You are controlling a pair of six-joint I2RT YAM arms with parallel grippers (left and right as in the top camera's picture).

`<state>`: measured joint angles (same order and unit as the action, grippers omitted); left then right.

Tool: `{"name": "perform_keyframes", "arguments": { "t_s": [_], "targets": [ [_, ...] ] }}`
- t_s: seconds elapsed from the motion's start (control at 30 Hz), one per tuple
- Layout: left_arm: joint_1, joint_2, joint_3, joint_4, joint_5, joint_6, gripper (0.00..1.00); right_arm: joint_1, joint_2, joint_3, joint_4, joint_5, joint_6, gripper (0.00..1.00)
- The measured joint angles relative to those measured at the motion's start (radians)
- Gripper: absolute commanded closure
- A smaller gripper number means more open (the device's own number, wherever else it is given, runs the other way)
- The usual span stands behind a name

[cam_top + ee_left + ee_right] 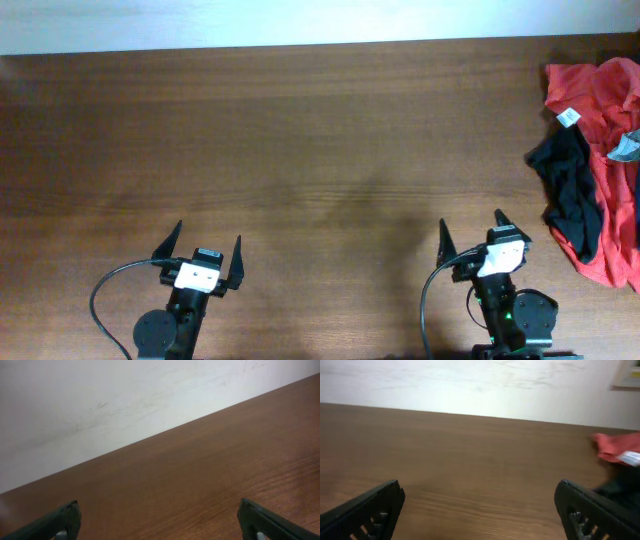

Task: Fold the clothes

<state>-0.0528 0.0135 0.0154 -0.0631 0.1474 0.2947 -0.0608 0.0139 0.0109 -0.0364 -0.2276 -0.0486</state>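
Observation:
A pile of clothes lies at the table's right edge. In it a dark, near-black crumpled garment (570, 185) lies on a red garment (600, 110). Its shape cannot be made out. In the right wrist view the dark fabric (624, 482) and the red cloth (610, 445) show at the far right. My left gripper (208, 235) is open and empty near the front edge, far left of the pile, and over bare wood in its wrist view (159, 505). My right gripper (471, 220) is open and empty, a short way left of the pile, and over bare wood in its wrist view (479, 484).
The brown wooden table (300, 130) runs to a white wall at the back. A small grey cloth (626, 148) and a white tag (568, 117) lie on the red garment. A blue sliver (637, 205) shows at the right frame edge.

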Motion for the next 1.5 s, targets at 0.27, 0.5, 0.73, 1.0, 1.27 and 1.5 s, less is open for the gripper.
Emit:
{"name": "perform_keyframes", "arguments": {
  "t_s": [0.27,0.5,0.73,1.0,1.27,1.5],
  "targets": [
    [0.000,0.000,0.000,0.013,0.068,0.000,0.00,0.000,0.002,0.000,-0.006,-0.240,0.146,0.01],
    [0.000,0.000,0.000,0.092,0.167,0.000,0.00,0.000,0.094,0.116,-0.105,-0.253,0.202,0.01],
    [0.000,0.080,0.132,-0.006,0.169,0.000,0.00,0.002,0.422,0.462,-0.378,-0.182,0.205,0.01],
    [0.006,0.589,0.615,-0.269,0.148,0.001,0.00,0.003,0.822,0.938,-0.514,-0.246,0.194,0.01],
    [0.007,1.022,1.133,-0.553,0.144,0.001,0.00,-0.077,1.020,1.198,-0.852,-0.161,0.266,0.02],
    [0.007,1.141,1.200,-0.587,0.104,0.001,0.00,-0.425,1.362,1.499,-1.063,0.047,0.362,0.01]
  ]
}}
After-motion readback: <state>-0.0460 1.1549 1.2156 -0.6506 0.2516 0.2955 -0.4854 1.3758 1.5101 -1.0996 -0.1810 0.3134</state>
